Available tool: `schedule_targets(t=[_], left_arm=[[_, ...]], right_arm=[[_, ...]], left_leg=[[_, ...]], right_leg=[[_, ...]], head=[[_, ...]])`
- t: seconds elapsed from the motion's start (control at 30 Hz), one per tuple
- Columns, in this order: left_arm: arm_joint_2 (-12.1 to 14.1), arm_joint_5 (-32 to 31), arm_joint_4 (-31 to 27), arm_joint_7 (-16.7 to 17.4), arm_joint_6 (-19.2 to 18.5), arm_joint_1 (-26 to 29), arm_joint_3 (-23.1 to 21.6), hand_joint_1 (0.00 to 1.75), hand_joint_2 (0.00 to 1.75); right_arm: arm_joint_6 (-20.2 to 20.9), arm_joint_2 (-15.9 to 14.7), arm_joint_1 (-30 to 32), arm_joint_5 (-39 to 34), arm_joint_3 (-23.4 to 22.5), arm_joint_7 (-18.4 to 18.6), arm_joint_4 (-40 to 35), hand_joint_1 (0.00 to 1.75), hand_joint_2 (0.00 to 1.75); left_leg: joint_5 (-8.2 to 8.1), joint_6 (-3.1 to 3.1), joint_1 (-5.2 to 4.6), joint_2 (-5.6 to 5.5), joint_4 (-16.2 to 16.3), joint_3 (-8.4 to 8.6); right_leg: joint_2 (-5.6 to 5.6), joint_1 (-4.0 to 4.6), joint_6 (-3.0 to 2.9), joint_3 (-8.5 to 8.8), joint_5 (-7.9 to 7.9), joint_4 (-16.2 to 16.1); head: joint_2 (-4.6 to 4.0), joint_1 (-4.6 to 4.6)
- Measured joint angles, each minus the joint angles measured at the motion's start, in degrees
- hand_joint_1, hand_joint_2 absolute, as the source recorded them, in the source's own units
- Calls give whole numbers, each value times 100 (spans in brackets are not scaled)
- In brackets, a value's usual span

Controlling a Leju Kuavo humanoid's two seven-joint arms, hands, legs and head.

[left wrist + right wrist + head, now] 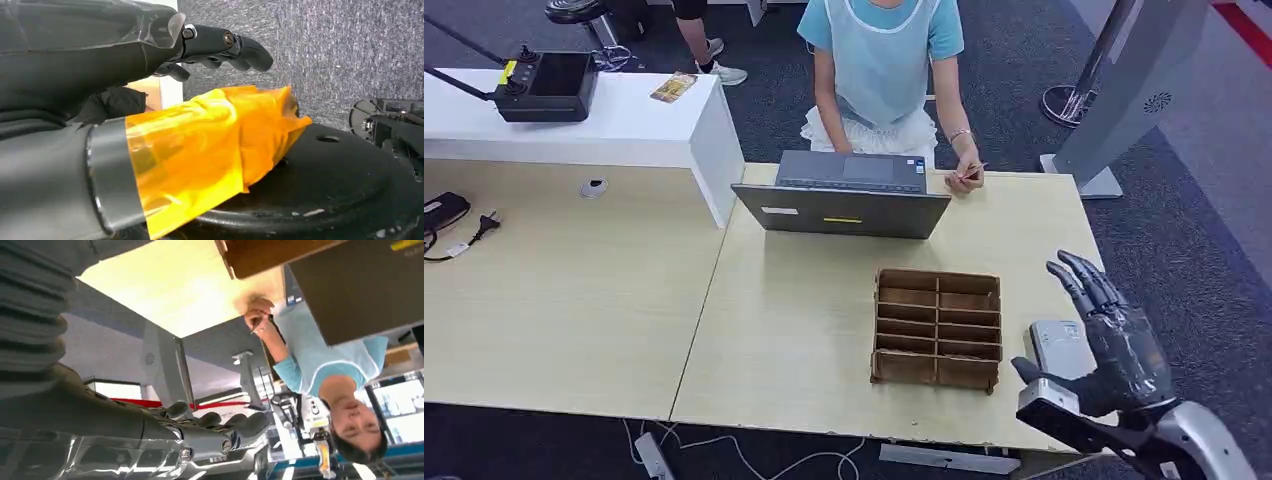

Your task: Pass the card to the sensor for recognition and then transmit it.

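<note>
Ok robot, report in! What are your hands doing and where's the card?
Right hand open, raised over the sensor. Left hand empty, fingers extended. Card in the person's hand, across the table. Laptop and wooden organizer lie between.

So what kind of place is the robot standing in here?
Probably an office reception or entrance area: a person sits behind a desk with a laptop, a grey access gate stands beside it, and the floor is carpeted.

Head view looks down over the table point(824, 330); right wrist view, inverted, shares its far edge.
</note>
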Motion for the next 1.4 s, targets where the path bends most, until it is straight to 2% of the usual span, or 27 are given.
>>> schedule_targets(t=[0.17,0.3,0.53,0.8,1.03,1.4], left_arm=[[9,-44,0,41,-20,-6,0,0,0],[9,-54,0,44,-22,-15,0,0,0],[9,-57,0,59,-31,-17,-2,0,0],[4,-83,0,120,-33,-28,0,0,0],[4,-92,0,129,-33,-28,0,0,0],[7,-122,0,151,-50,-28,-2,0,0]], right_arm=[[225,-199,-62,48,155,61,4,0,175],[236,-212,-244,330,335,253,74,0,175],[310,-212,-431,523,551,365,206,0,175],[306,-140,-798,1220,1038,868,531,0,175],[297,-111,-846,1259,1279,1032,686,0,175],[312,-111,-733,1259,1414,1143,737,0,175]], left_leg=[[0,0,0,0,0,-3],[0,0,1,0,0,0],[0,0,1,2,-1,0],[1,0,1,-1,0,1],[0,0,1,-1,0,0],[0,0,0,0,0,1]], right_leg=[[0,0,0,0,0,0],[1,0,0,0,0,0],[3,1,0,0,0,0],[0,0,0,1,0,0],[0,1,0,0,0,0],[1,0,0,-1,0,0]], head=[[0,0],[0,0],[0,0],[0,0],[0,0],[0,0]])
